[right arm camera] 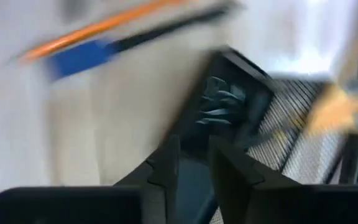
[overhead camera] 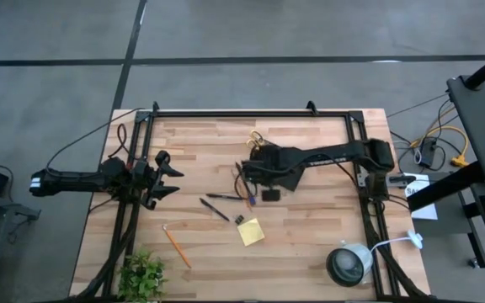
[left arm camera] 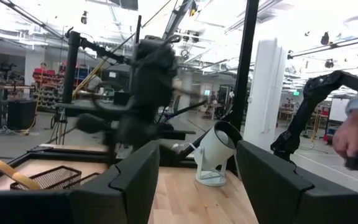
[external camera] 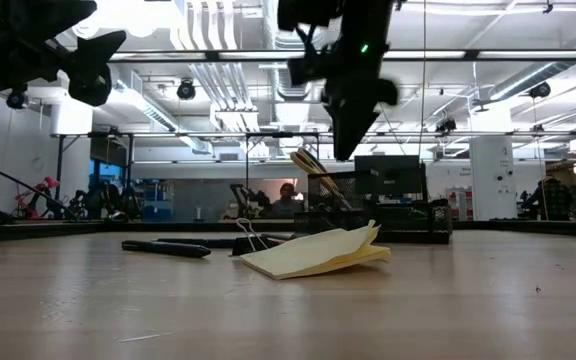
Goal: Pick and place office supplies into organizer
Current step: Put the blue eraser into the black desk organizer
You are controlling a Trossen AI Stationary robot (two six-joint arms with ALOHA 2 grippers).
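While overhead hides it, right gripper (right arm camera: 191, 163) (fingers narrowly apart) overhangs organizer (right arm camera: 291, 134).

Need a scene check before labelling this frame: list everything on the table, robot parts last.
organizer: one, black mesh, table centre toward the far edge, mostly under the right arm
scissors: one pair, yellow handles, at the organizer's far end
sticky-note pad: one, yellow, near-centre of the table, top sheets curled up
clip: one, dark, touching the pad's corner
pens: two seen, thin black, left of the pad
pencil: one, orange, near-left area
blue-ended item: one, beside the organizer, type unclear
plant: one, green, near-left corner
lamp: one, grey-white, near-right corner
left gripper: open, empty, parked at the left edge
right gripper: over the organizer, fingers slightly apart, nothing visibly held
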